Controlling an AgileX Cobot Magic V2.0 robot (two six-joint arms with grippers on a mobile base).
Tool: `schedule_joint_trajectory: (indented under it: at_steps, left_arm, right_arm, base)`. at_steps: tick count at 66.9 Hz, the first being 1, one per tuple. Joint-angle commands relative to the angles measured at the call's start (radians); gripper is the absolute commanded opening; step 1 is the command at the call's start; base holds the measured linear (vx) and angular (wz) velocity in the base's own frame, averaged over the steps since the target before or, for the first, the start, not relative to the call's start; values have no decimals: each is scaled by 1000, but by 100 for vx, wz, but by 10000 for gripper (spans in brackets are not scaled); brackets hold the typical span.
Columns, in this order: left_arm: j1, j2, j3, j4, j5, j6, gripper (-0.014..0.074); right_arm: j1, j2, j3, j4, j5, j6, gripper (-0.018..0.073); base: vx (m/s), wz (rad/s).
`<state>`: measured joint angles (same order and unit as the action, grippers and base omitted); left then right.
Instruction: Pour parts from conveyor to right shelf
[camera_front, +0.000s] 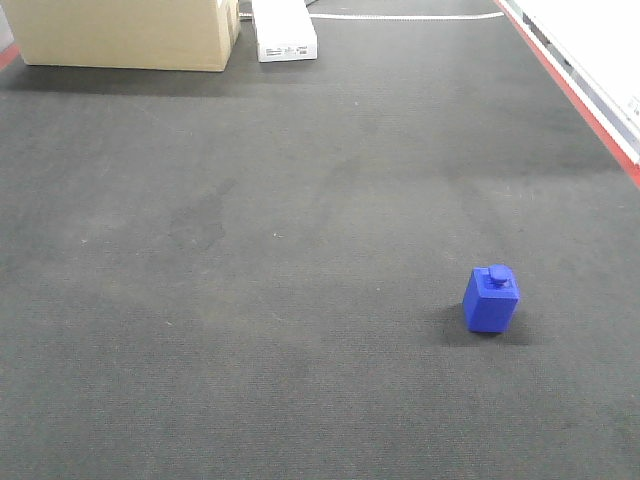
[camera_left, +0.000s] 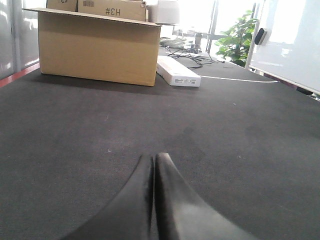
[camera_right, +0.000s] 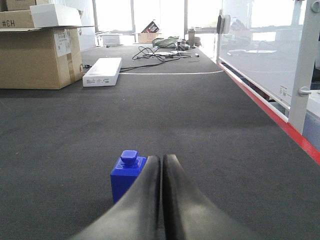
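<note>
The front view looks steeply down on the belt (camera_front: 250, 250) from above, the cardboard box (camera_front: 130, 35) at its upper left; the left wrist view sits low, skimming the belt over the left gripper (camera_left: 153, 157) at bottom centre; the right wrist view is equally low behind the right gripper (camera_right: 161, 157), facing the same way; all three share the box and the white carton (camera_front: 285, 30); the front and right wrist views share the blue block (camera_front: 491, 299) and the red rail (camera_front: 580, 105).

light: bright daylight from far windows (camera_right: 160, 15) | glare: windows blown out | shadows: soft | focus: sharp
</note>
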<state>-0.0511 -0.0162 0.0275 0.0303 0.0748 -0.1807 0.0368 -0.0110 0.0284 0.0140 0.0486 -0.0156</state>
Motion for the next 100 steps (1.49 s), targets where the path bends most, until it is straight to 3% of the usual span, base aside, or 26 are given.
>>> schedule_joint_trajectory:
  at_steps: [1,76,100]
  left_arm:
    - [-5,-8,22,-9,-75,-4,-6]
    - [-5,-8,22,-9,-75,-4,-6]
    - [-5,-8,22,-9,-75,-4,-6]
  right_arm:
    - [-6,-9,17,-4,-74,-4,-8]
    - [-6,-9,11,6,-104,16,-8]
    - [-6,128,-221,-3,-80,0,-8]
  base:
    - [0,0]
    - [0,0]
    - [0,0]
